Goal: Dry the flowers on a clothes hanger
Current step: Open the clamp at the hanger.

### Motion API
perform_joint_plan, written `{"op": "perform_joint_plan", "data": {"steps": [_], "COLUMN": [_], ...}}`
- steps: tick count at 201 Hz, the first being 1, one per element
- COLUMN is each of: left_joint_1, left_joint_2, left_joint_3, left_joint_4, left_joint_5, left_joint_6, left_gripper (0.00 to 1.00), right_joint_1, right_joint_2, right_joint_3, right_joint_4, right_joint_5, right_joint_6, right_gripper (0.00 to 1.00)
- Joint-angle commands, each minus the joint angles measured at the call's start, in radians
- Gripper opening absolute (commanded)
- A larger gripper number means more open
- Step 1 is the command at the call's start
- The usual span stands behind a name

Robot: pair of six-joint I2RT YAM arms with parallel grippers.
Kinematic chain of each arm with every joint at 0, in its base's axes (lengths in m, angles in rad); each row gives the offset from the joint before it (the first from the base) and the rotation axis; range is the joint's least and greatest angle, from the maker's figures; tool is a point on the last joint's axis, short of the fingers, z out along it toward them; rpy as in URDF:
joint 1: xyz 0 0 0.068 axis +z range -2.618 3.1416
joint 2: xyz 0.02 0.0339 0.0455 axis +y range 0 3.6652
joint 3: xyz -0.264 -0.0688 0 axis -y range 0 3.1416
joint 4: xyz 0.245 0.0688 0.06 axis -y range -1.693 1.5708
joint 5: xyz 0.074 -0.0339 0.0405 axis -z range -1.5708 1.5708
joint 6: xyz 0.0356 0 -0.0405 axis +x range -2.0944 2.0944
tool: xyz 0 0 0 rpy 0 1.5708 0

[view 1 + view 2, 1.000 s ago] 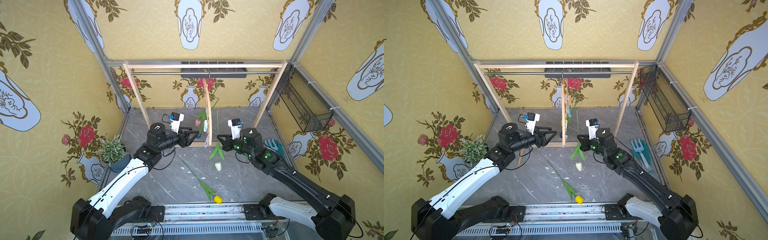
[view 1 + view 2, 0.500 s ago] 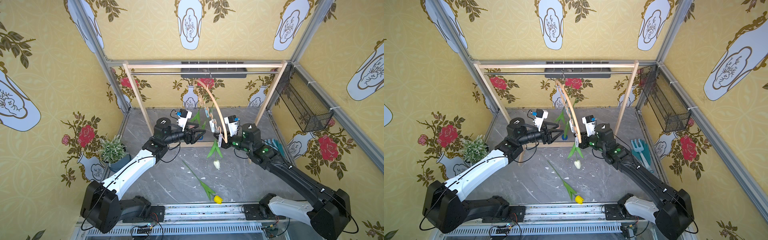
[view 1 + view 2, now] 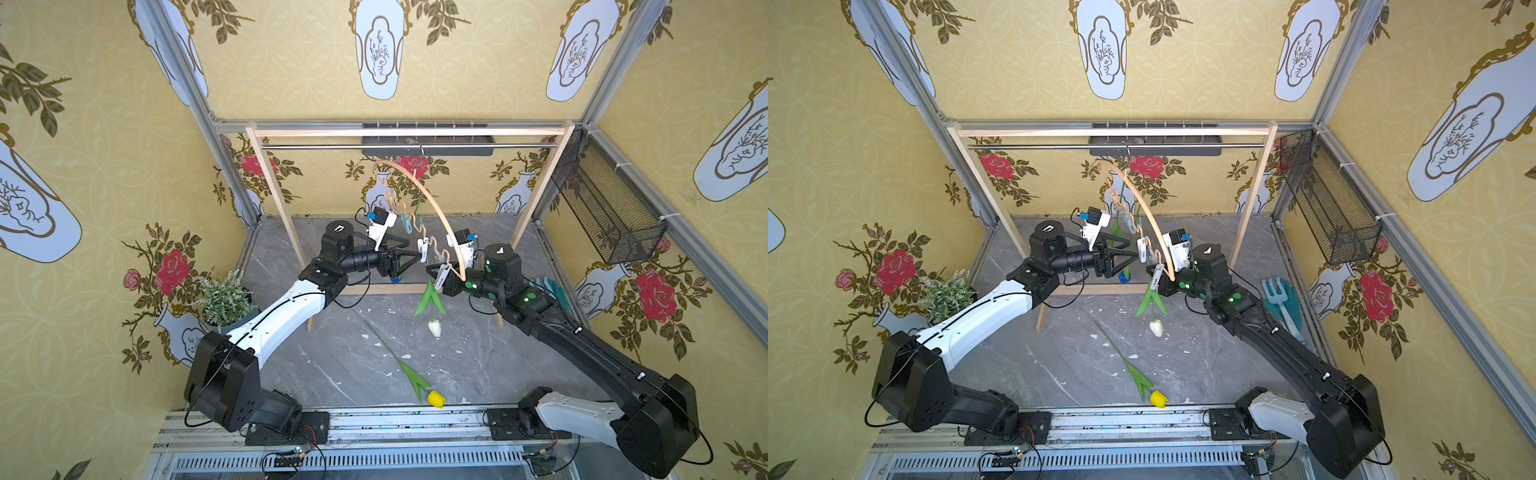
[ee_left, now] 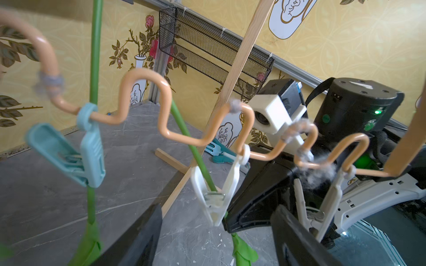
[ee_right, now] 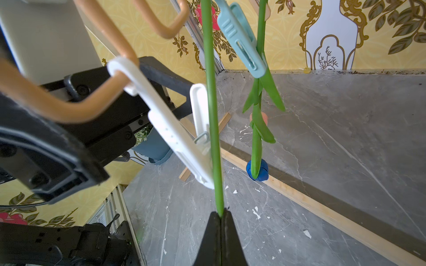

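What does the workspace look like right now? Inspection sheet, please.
Surface: grey marble tabletop, white flecks.
Job's things: clothes hanger hooked on rail; blue tulip pegged head-down; white tulip held head-down; pink tulip half hidden; yellow tulip lying loose.
Clutter: potted plant, teal garden tools.
End effectors: left end effector open at white peg; right end effector shut on white tulip stem.
Cables: black loops at both arms.
Surroundings: wooden rack, mesh basket, floral wallpaper.

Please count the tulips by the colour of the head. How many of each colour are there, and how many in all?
Blue tulip: 1
Cream-white tulip: 1
Yellow tulip: 1
Pink tulip: 1, mostly hidden behind a leaf
Total: 4
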Motion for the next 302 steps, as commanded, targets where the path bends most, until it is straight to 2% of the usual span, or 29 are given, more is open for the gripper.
{"op": "perform_joint_plan", "data": {"steps": [1,48,144,170,191,208,302], "left_joint_1": [0.0,0.0,0.0,0.0,0.0,0.0,0.009], "left_joint_2": [0.02,0.066,0.109,0.117,0.116,0.115,0.149], "left_joint_3": [0.021,0.073,0.128,0.131,0.128,0.125,0.16], "left_joint_4": [-0.008,-0.043,-0.082,-0.089,-0.097,-0.098,-0.061], "left_joint_5": [0.021,0.034,0.054,0.062,0.056,0.053,0.118], "left_joint_6": [0.014,0.024,0.029,0.029,0.041,0.052,0.038], "left_gripper": [0.78,0.74,0.46,0.47,0.59,0.63,0.63], "right_joint_1": [0.0,-0.002,-0.003,-0.003,-0.004,-0.003,-0.008], "right_joint_2": [0.002,0.007,0.019,0.022,0.022,0.025,0.026], "right_joint_3": [0.012,0.024,0.033,0.037,0.039,0.045,0.064], "right_joint_4": [0.04,0.036,0.037,0.038,0.037,0.034,0.025], "right_joint_5": [-0.018,-0.036,-0.054,-0.058,-0.065,-0.066,-0.072], "right_joint_6": [-0.015,-0.019,-0.017,-0.017,-0.016,-0.017,-0.018], "right_gripper": [0.0,0.0,0.0,0.0,0.0,0.0,0.0]}}
